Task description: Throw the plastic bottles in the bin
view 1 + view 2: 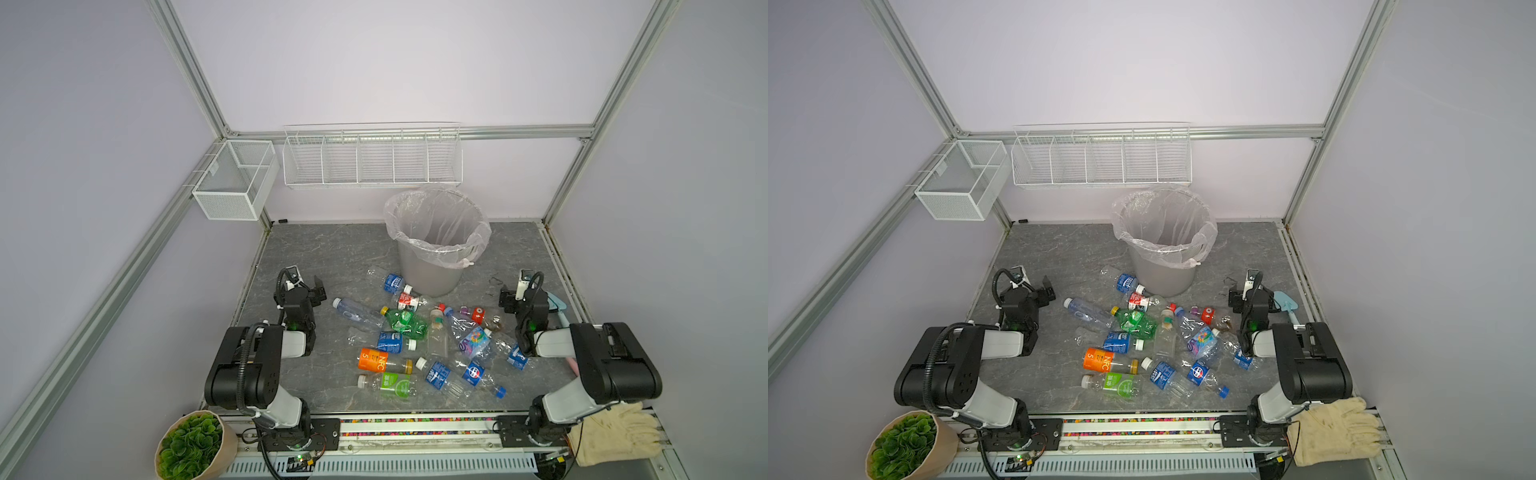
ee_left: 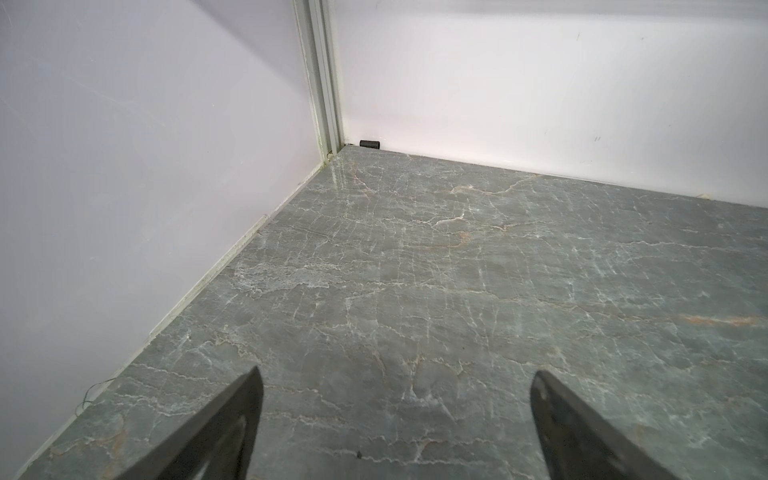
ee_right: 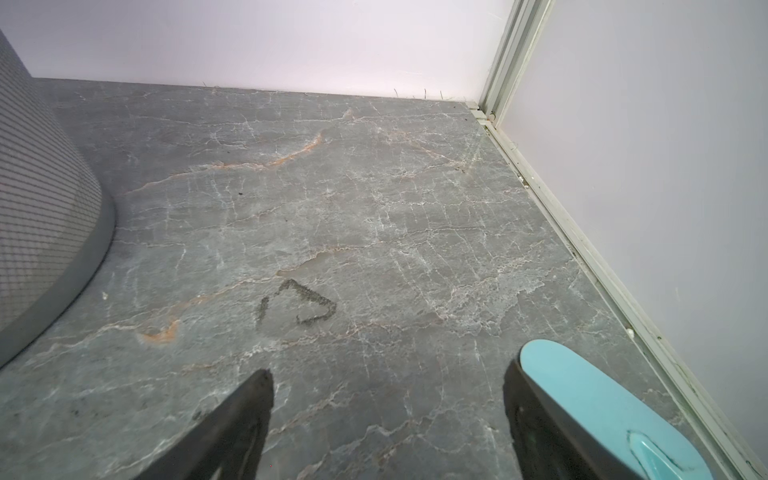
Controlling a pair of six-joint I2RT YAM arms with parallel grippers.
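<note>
Several plastic bottles lie scattered mid-table in both top views, among them an orange-labelled one (image 1: 376, 360) (image 1: 1100, 360), a crumpled all-green one (image 1: 405, 322) and a blue-labelled one (image 1: 392, 282) against the bin. The bin (image 1: 432, 270) (image 1: 1163, 270), grey with a clear bag liner, stands at the back centre; its wall (image 3: 41, 187) shows in the right wrist view. My left gripper (image 1: 316, 291) (image 2: 397, 372) is open over bare table left of the bottles. To their right my right gripper (image 1: 509, 297) (image 3: 387, 370) is also open and holds nothing. No bottle shows in either wrist view.
A light blue scoop (image 1: 557, 305) (image 3: 602, 407) lies beside the right gripper near the right wall. White wire baskets (image 1: 372, 160) (image 1: 235, 183) hang on the back and left walls. A potted plant (image 1: 191, 446) and pale gloves (image 1: 615, 434) sit at the front edge.
</note>
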